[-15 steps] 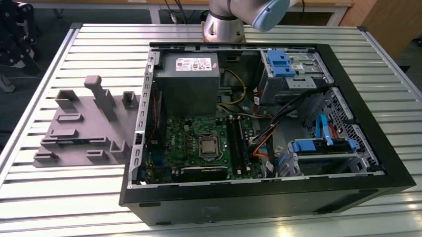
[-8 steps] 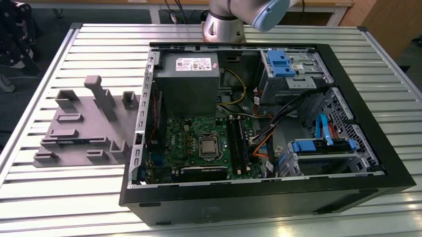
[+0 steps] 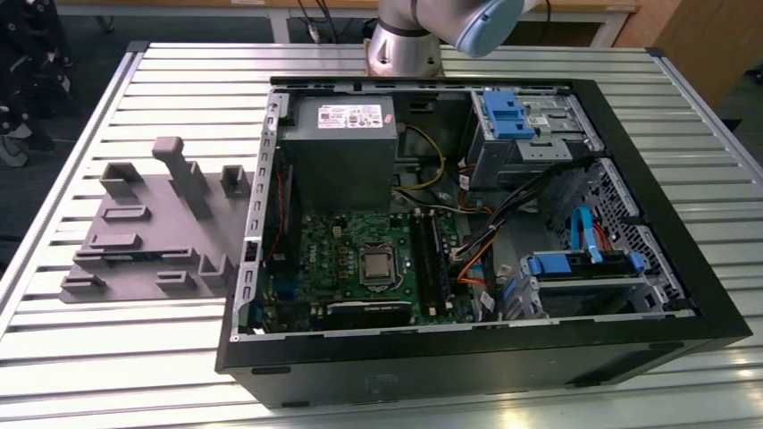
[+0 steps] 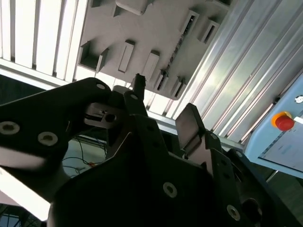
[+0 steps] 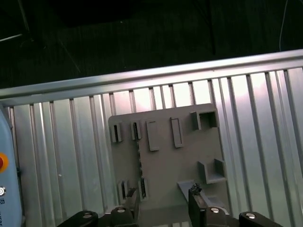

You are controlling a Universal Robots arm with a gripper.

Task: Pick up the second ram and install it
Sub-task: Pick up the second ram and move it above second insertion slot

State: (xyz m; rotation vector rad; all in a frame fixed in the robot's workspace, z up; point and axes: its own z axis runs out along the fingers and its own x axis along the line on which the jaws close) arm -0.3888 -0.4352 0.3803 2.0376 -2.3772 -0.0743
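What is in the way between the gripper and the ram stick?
Nothing visible. In the first wrist view the open gripper hangs above the grey fixture, where the second ram stands on edge as a thin strip. Only open air lies between them.

1. A ribbed metal counter (image 5: 61,142) runs across, and past its long edge rail lies a dark floor (image 5: 142,38).
2. A grey plate (image 5: 163,163) lies flat on the counter's ribs.
3. Along the plate's side nearest that rail stands a row of four narrow slots (image 5: 152,136), with a square pocket (image 5: 207,120) next to them at a corner.
4. An open-sided bracket (image 5: 215,171) sits further in, and a slanted block (image 5: 185,189) rises just beside it.
5. The claw (image 5: 164,211) hangs over the plate's far side, its two fingers (image 5: 196,210) apart with bare plate showing between them.
6. Well apart from the plate, a pale panel (image 5: 9,198) carries an orange button (image 5: 1,162).
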